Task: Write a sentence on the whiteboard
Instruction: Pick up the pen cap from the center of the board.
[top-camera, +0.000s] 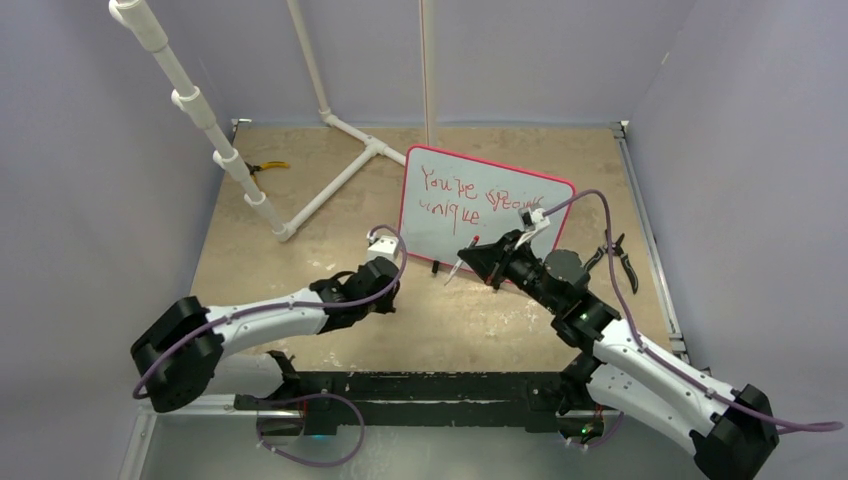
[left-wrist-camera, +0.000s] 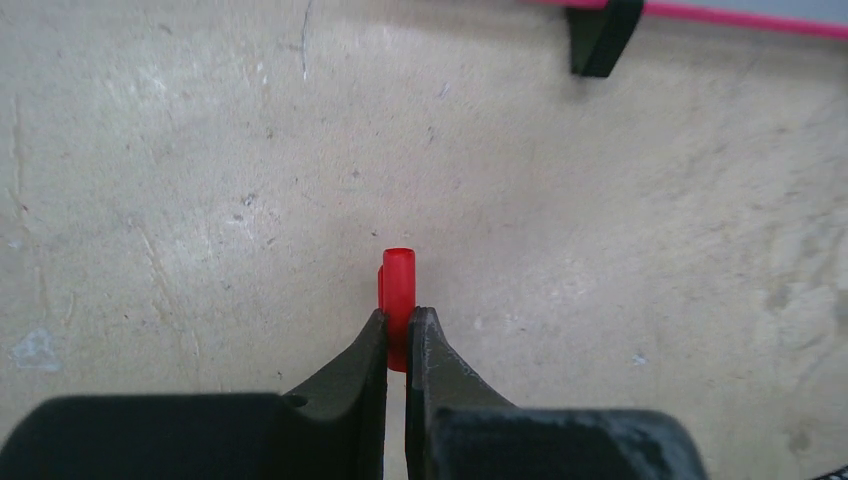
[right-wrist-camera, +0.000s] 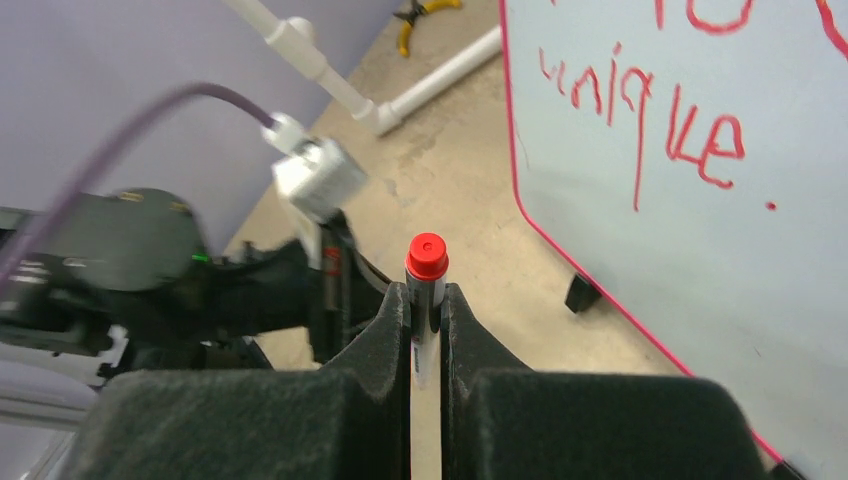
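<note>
Thin red handwritten lettering (top-camera: 480, 192) runs in two lines across the glossy, pink-framed, round-cornered whiteboard (top-camera: 470, 236), upright on the mottled tan tabletop (top-camera: 300, 258). The left gripper (left-wrist-camera: 397, 320) pinches a small red plastic cap (left-wrist-camera: 397, 275); the right gripper (right-wrist-camera: 427, 295) clamps a white, red-ended marker (right-wrist-camera: 427, 258).

A lab test cell — plain walls (top-camera: 70, 200), PVC pipe frame (top-camera: 330, 190).

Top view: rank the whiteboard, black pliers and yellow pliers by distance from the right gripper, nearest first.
1. whiteboard, just behind the right gripper.
2. black pliers, off to its right.
3. yellow pliers, far back left.
</note>
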